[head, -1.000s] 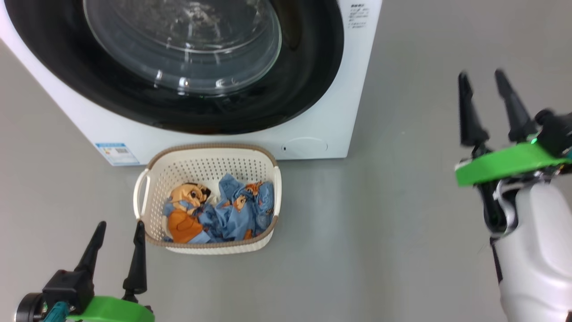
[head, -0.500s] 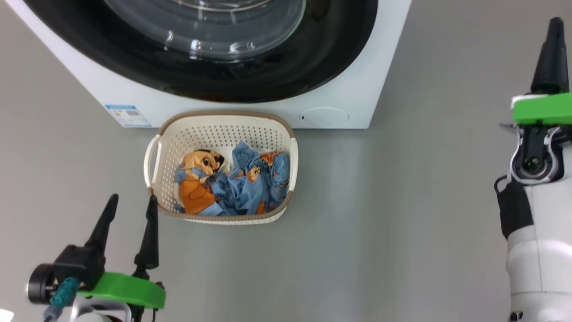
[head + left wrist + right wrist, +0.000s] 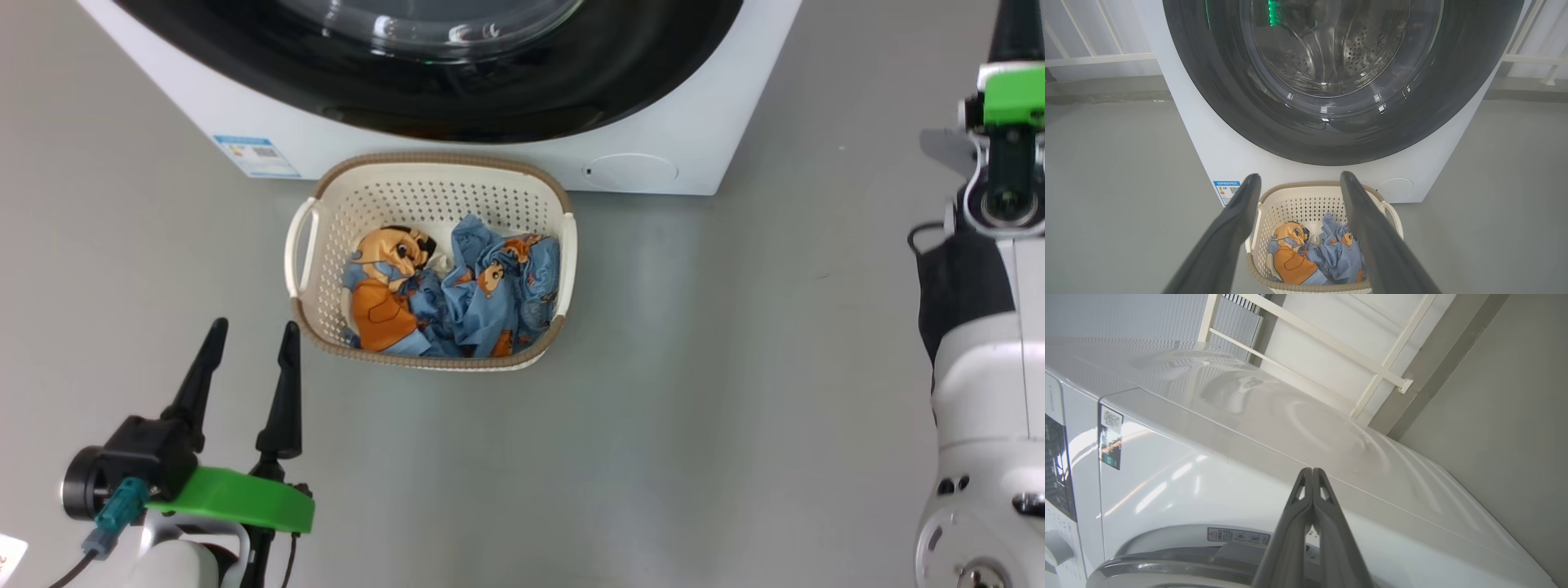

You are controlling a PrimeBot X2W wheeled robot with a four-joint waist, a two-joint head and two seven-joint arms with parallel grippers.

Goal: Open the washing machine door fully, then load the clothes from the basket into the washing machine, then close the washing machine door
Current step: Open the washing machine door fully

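Maybe two clothes (image 3: 482,287), one basket (image 3: 441,193).

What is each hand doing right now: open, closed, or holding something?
Left hand: open, holding nothing.
Right hand: closed, fingers together, holding nothing.

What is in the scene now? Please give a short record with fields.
washing machine: big white boxy front-loader, standing on the grey floor
door: large round door with glossy black rim and clear glass window, looks shut
basket: small cream-white perforated plastic basket with brown rim, on the floor before the machine
clothes: light-blue printed fabric garments, crumpled in the basket
left gripper: open, empty, apart from the basket
right gripper: shut, empty, near the machine's upper front
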